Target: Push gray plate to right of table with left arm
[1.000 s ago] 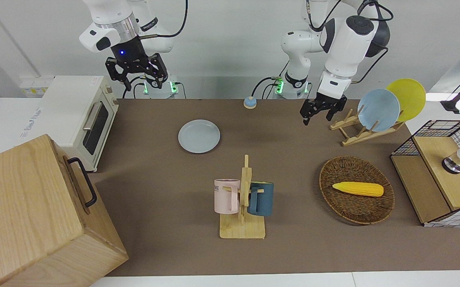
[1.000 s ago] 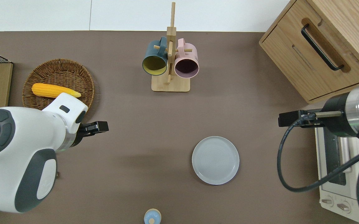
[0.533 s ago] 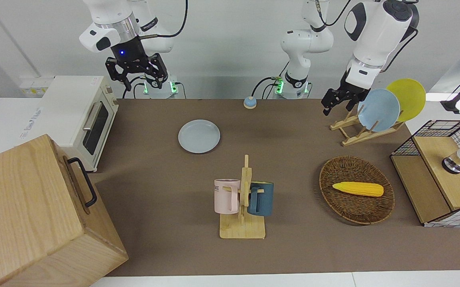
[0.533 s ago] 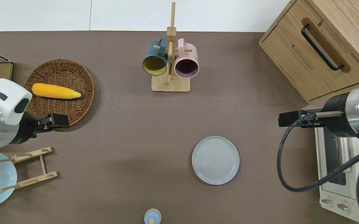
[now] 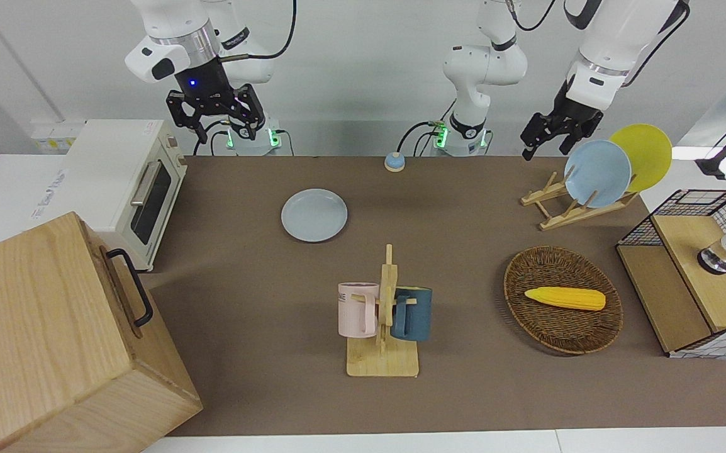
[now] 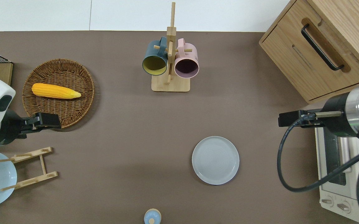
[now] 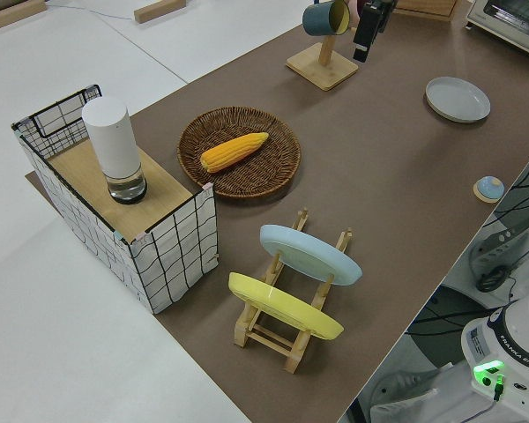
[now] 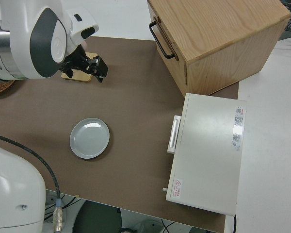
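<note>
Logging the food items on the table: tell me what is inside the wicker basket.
The wicker basket holds one ear of yellow corn, lying on its side. The weave under the corn is covered. Nothing else shows inside it.

pale gray-blue plate [image 6: 215,160] (plain) on matte brown table [image 6: 123,130].

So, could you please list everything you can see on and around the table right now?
gray plate: one, pale gray-blue, flat on the table
mug rack: one, wooden, holding a teal mug and a pink mug
basket: one, brown wicker, holding a yellow corn cob
plate rack: one, wooden, holding a sky-blue plate and a yellow plate
toaster oven: one, white
wooden box: one
wire crate: one, with a white cylinder
left gripper: black, raised over the basket's edge
right gripper: black, parked
</note>
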{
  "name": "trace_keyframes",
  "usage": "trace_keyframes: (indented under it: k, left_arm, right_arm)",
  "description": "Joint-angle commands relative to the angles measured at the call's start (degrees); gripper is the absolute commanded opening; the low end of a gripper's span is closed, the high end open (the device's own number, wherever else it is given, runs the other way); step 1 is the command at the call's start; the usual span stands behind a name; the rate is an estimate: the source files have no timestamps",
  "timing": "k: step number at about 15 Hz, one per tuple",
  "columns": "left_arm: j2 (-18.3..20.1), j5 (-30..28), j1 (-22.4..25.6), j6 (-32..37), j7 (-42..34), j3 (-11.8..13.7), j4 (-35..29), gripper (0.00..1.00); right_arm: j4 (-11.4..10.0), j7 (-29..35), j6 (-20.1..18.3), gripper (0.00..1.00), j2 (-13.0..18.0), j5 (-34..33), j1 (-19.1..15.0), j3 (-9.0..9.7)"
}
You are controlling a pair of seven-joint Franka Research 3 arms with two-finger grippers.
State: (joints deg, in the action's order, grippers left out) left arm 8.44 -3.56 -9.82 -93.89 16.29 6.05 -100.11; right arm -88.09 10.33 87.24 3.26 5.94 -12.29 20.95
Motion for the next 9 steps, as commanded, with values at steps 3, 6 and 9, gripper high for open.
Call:
trace_keyframes:
  k: [3, 6, 9]
  left_arm:
    - [-0.70, 1.10, -1.70, 1.60, 0.15, 0.72, 1.41, 0.99]
    - [-0.70, 1.10, -1.61, 1.51, 0.24, 1.16, 1.41, 0.99]
    - [-0.70, 1.10, -1.52, 1.34, 0.41, 1.33, 1.41, 0.99]
  right_arm:
    - [0.81, 0.12, -0.31, 0.996, -0.36, 0.92, -0.37, 0.23]
    - [0.81, 0.12, -0.31, 0.996, -0.36, 0.92, -0.37, 0.23]
    - [0.81, 0.12, -0.31, 0.996, -0.36, 0.92, -0.37, 0.23]
